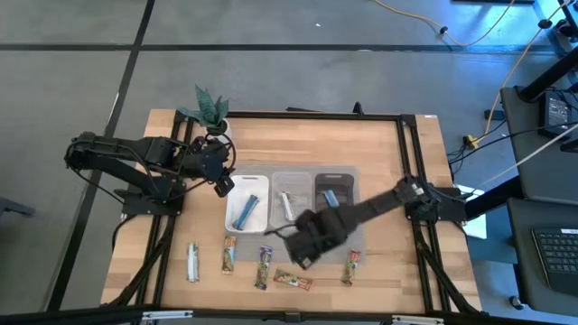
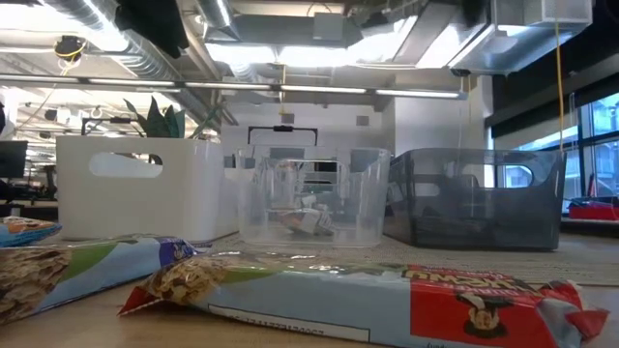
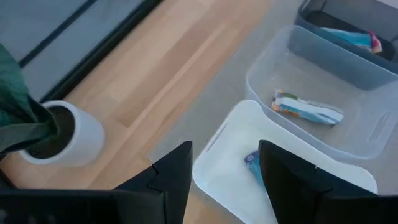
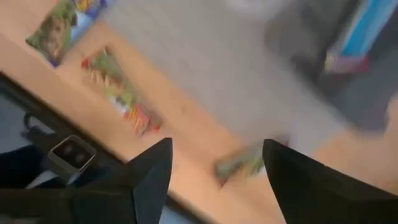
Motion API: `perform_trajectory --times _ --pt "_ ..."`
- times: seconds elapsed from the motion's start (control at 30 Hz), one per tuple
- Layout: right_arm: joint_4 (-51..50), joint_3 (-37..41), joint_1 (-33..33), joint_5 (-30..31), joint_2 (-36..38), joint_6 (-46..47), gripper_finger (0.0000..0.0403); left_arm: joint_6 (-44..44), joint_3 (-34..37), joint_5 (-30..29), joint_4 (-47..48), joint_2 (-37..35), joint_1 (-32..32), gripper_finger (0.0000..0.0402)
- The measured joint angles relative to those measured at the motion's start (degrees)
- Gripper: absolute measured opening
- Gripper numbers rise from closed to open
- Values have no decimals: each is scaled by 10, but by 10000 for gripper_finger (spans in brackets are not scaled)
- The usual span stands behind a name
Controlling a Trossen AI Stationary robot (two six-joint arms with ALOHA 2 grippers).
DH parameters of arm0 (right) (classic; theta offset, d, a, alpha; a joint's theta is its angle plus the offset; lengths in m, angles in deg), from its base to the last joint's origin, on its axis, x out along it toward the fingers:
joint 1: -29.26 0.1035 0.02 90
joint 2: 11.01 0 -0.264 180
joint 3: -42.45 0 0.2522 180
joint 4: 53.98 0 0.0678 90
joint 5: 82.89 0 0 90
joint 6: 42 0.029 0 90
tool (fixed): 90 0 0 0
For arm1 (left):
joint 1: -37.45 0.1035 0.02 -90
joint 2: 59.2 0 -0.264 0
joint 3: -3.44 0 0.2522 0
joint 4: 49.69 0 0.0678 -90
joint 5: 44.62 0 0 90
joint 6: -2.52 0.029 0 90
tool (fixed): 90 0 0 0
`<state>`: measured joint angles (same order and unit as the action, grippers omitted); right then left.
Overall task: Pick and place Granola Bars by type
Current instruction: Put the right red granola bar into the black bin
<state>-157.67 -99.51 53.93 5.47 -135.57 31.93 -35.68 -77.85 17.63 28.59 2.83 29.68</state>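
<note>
Three trays stand in a row: white, clear, dark. A blue granola bar lies in the white tray, a silver-white one in the clear tray, and a blue one in the dark tray. Several more bars lie on the wood near the front edge, among them a silver-white one and brown-green-red ones. My right gripper hangs open above the table in front of the trays, pointing down, holding nothing. My left gripper waits open over the white tray's far left corner.
A potted plant stands at the table's far left, behind my left gripper. A grey mat lies under the trays. Black frame rails run along the table's sides. In the low view two bars lie close in front.
</note>
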Motion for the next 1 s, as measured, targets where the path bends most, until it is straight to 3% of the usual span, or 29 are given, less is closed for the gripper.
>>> perform_trajectory --times 0.37,0.7,0.83,1.0 --pt "-1 63 103 -27 0 247 250 -31 0 122 23 0 0 176" --pt "1 147 167 -25 0 423 250 -123 0 115 22 0 -25 176" --pt "50 197 180 15 0 489 250 -147 0 88 22 0 -40 174" --pt "127 261 180 27 0 507 250 -166 0 83 21 0 -56 175"
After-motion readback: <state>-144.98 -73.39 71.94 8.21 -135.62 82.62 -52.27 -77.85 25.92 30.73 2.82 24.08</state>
